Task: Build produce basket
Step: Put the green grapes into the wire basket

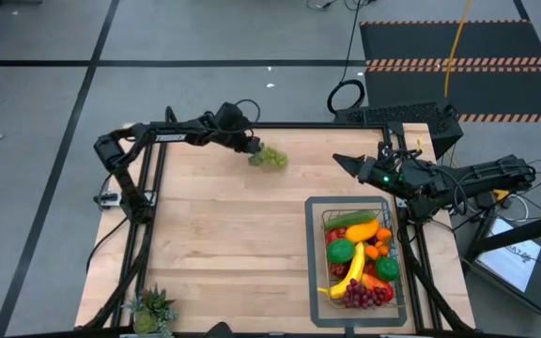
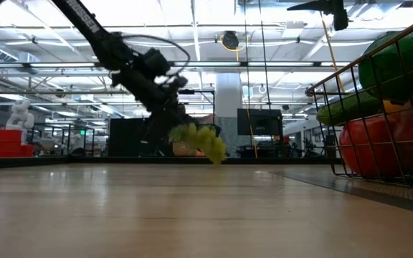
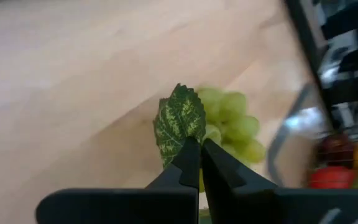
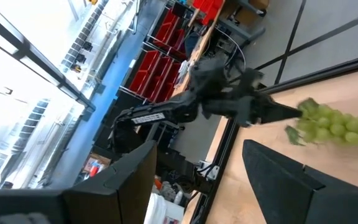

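At the near left corner of the wooden table [image 1: 224, 235] a spiky green potted plant [image 1: 150, 310] is sitting by itself, well apart from everything else. Farther along, near the far edge, the left gripper [image 1: 252, 150] is pinching the leaf end of a bunch of green grapes [image 1: 270, 158], its fingers [image 3: 188, 163] pressed nearly together on the leaf [image 3: 179, 121]; in the low view the green grapes [image 2: 201, 142] are hanging just clear of the tabletop. Open bare wood is lying between the grapes and the basket, with nothing on the table in that stretch. To the right, the right gripper [image 1: 344, 162] is hovering near the far right edge of the table, its fingers [image 4: 284, 180] standing apart and holding nothing, and it is sitting between the grapes and the far end of the basket. Below it, on a flat grey tray [image 1: 314, 263], the wire basket [image 1: 397, 272] is standing near the right edge, already holding produce: a banana [image 1: 350, 274], red grapes [image 1: 366, 296], a green round fruit [image 1: 340, 251] and orange pieces [image 1: 379, 249].
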